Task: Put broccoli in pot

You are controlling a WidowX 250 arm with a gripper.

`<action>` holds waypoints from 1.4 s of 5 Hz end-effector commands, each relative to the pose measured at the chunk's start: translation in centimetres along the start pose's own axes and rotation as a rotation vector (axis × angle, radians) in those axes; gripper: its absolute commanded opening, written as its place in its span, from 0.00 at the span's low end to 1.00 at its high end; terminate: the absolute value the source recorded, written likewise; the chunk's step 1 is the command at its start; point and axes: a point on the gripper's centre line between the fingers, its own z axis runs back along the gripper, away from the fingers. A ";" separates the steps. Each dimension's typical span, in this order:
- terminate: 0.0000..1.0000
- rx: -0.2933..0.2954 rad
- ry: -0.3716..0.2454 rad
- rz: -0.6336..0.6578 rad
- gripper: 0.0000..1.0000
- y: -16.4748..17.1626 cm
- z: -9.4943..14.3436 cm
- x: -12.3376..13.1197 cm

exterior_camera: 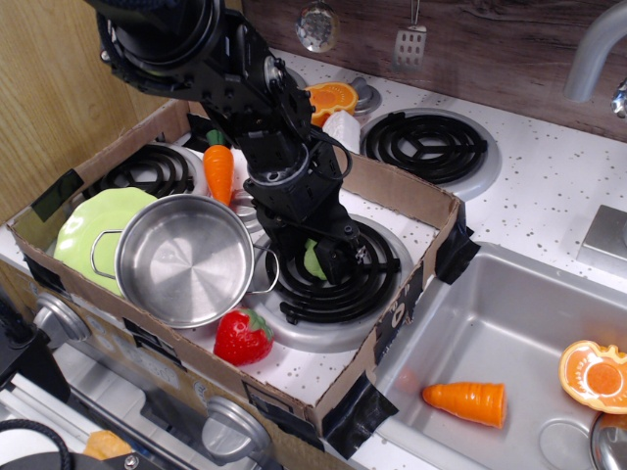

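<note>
Broccoli (313,258) sits on the coil burner (338,279) just right of the pot (184,258), mostly hidden by the gripper (318,257), whose fingers appear closed around it; the pot lies left of the gripper, mouth open.

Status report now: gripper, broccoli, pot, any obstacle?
Gripper shut on broccoli, low over burner. Pot empty, left of it. Nothing between.

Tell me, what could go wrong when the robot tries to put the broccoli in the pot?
The gripper covers most of the broccoli, so its hold may be weak and the toy could slip onto the burner. Also, the pot sits very close, so the arm might bump its rim or handle on the way over.
</note>
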 end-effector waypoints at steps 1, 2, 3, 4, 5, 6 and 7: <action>0.00 0.078 -0.022 -0.052 0.00 0.4 2.7 1.9; 0.00 0.111 0.000 -0.078 0.00 0.8 4.9 3.4; 0.00 0.149 0.005 -0.083 0.00 0.9 8.3 5.1; 0.00 0.186 0.014 0.001 0.00 1.4 9.8 3.5; 0.00 0.216 0.018 0.075 0.00 2.3 10.8 1.2; 0.00 0.244 0.044 0.127 0.00 3.4 11.5 -0.7; 0.00 0.231 0.074 0.154 0.00 4.3 10.9 -1.9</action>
